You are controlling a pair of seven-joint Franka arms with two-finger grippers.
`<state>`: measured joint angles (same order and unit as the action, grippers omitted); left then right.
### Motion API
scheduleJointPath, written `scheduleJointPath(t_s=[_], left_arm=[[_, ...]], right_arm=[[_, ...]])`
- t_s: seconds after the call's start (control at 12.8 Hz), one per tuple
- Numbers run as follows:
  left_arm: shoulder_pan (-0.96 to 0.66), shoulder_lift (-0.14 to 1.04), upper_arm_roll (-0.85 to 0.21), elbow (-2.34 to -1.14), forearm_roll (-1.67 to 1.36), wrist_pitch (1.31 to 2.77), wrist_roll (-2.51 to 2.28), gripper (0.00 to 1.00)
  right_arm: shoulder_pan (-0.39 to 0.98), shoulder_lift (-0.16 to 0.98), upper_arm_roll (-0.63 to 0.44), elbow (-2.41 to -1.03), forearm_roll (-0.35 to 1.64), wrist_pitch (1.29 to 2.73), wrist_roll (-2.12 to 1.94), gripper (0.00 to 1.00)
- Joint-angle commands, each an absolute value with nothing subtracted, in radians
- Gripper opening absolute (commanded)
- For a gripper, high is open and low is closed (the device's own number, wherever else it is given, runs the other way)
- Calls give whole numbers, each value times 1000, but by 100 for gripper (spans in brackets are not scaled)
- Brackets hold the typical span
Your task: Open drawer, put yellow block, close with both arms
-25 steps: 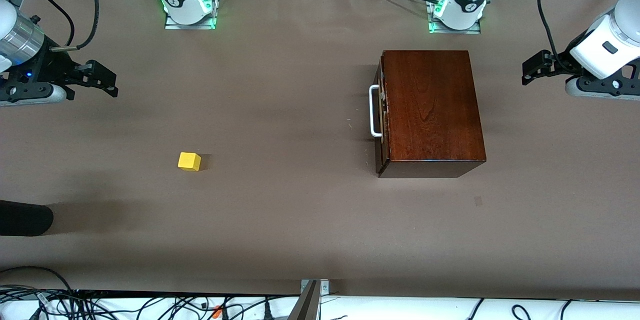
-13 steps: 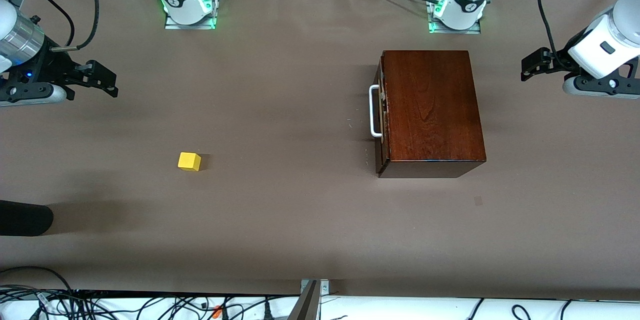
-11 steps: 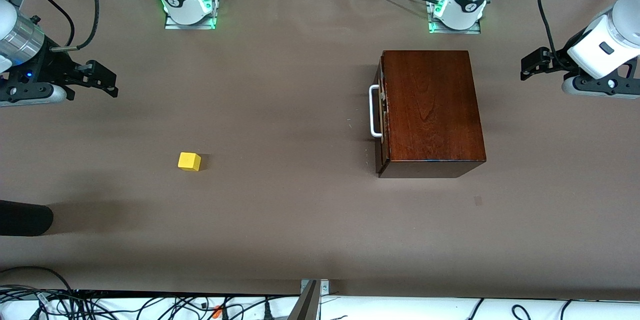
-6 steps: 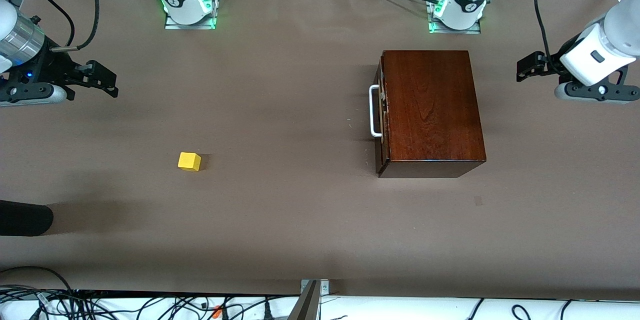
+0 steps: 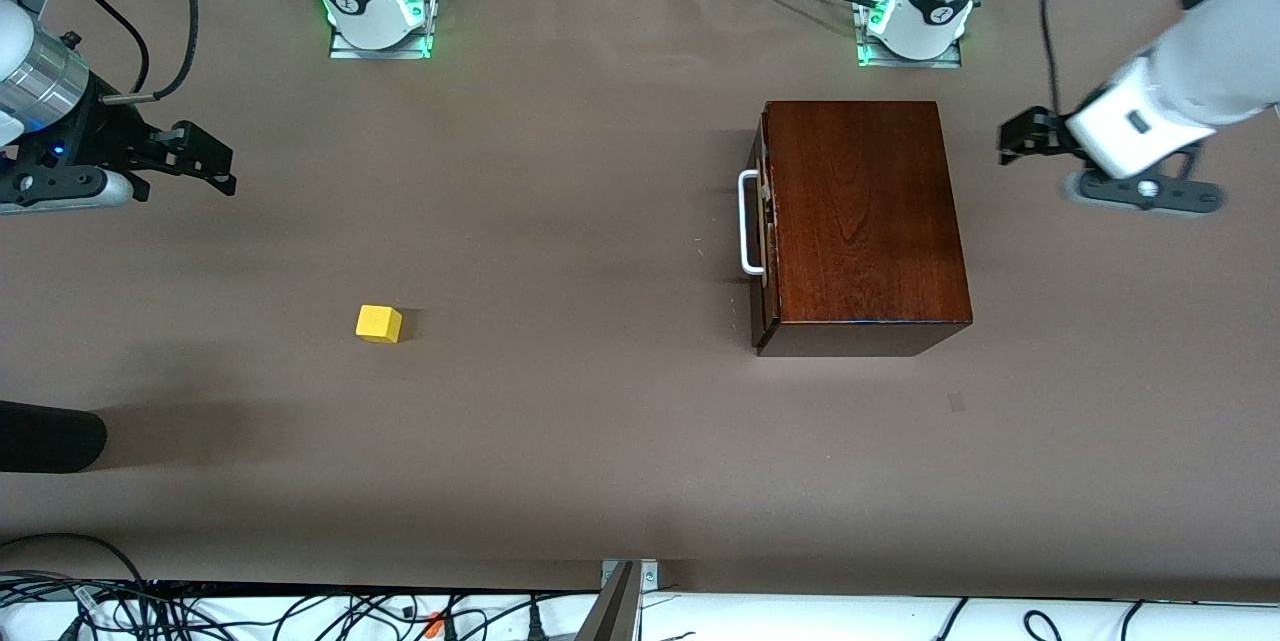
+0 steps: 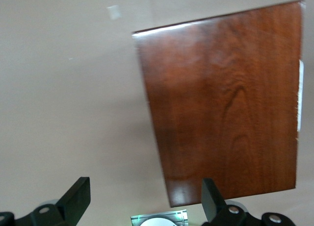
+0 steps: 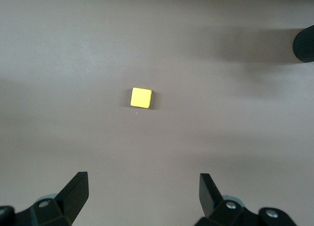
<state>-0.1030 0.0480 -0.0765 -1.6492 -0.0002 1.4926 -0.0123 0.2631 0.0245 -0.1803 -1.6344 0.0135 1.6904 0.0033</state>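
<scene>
Mahogany box is set on the counter toward the left arm's end. Drawer is seen shut, white bar handle facing the right arm's end; contents hidden.

Yellow block lies alone on the counter toward the right arm's end, well apart from the box.

Left pincer is held above bare counter just beside the box, fingers spread, nothing gripped.

Right pincer is parked at its counter edge, spread wide, empty.

Open counter lies between block and handle.
</scene>
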Motion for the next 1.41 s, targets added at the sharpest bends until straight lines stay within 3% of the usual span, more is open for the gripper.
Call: scheduleJointPath(t_s=[0.0, 0.39, 0.7, 0.94, 1.33], left_arm=[[-110, 112, -170, -1617, -5, 1532, -142, 100], [-144, 222, -354, -1617, 11, 1626, -486, 100], [-351, 343, -359, -1612, 110, 1781, -713, 100], [-469, 438, -359, -1612, 288, 1816, -794, 100], [-494, 521, -351, -1614, 391, 1878, -900, 100]], right_arm=[[255, 34, -173, -1612, 6, 1684, -6, 100], [255, 34, -175, -1612, 6, 1684, -6, 100], [255, 34, -173, -1612, 8, 1684, -5, 100], [255, 34, -173, -1612, 8, 1684, -5, 100], [255, 34, -173, -1611, 6, 1684, -6, 100]])
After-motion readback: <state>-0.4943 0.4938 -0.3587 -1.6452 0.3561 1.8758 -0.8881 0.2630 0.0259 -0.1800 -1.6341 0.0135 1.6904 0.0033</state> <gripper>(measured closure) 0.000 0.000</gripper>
